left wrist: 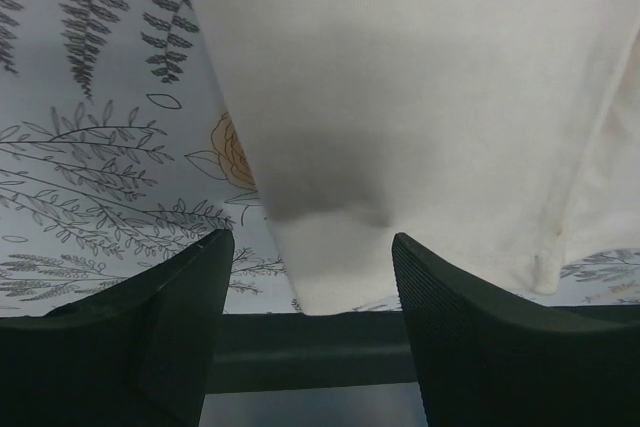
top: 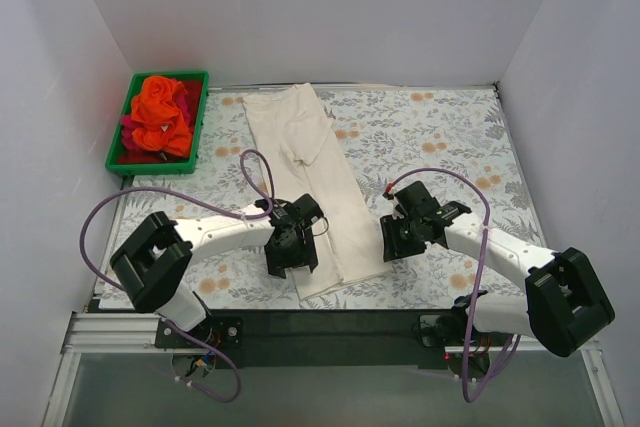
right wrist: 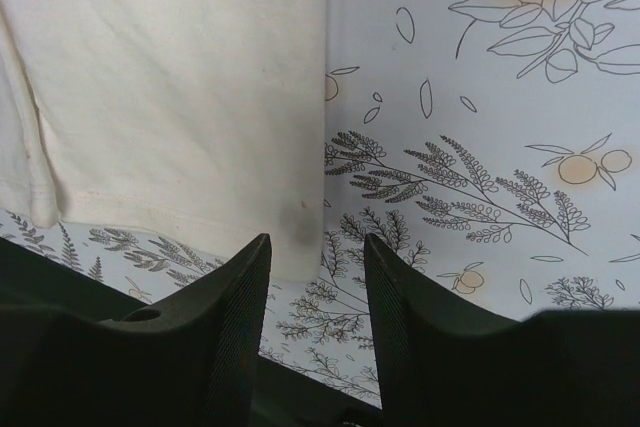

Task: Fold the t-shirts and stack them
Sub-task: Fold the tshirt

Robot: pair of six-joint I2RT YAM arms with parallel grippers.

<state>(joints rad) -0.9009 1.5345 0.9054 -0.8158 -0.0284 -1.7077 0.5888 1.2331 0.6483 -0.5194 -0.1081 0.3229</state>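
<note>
- Two grippers hang low over the near end of the cloth. The left gripper (left wrist: 312, 247) has its jaws standing apart with nothing pinched. The near hem of the long cream off-white cloth t-shirt (left wrist: 400, 97) lies flat directly ahead of that gap, and its near left corner falls between the two fingers.
- The right gripper (right wrist: 317, 247) is open too, with a narrower gap. The shirt's near right corner sits just ahead of the finger on the shirt side, so the gap itself looks mostly onto the bare floral-patterned tablecloth (right wrist: 480, 97).
- Handling, as a judgement: the cream shirt looks light, soft and limp, with no stiffness of its own. Lifted, it would sag and drape from wherever it is pinched, and its folded layers could slide apart.
- The best hold looks like the two near corners, one per gripper, biting through every layer at the hem. The right gripper would need to shift slightly toward the cloth first.
- The cream shirt lies as a long narrow strip, its sides apparently folded in. It runs from the near edge of the counter (top: 450, 277) away toward the far edge, between the two arms.
- At the far left corner, well apart from both grippers, a green plastic bin (top: 117, 137) holds a crumpled bright orange t-shirt (top: 160, 112) on top of a deep red-magenta t-shirt (top: 133, 139). Neither is folded yet.
</note>
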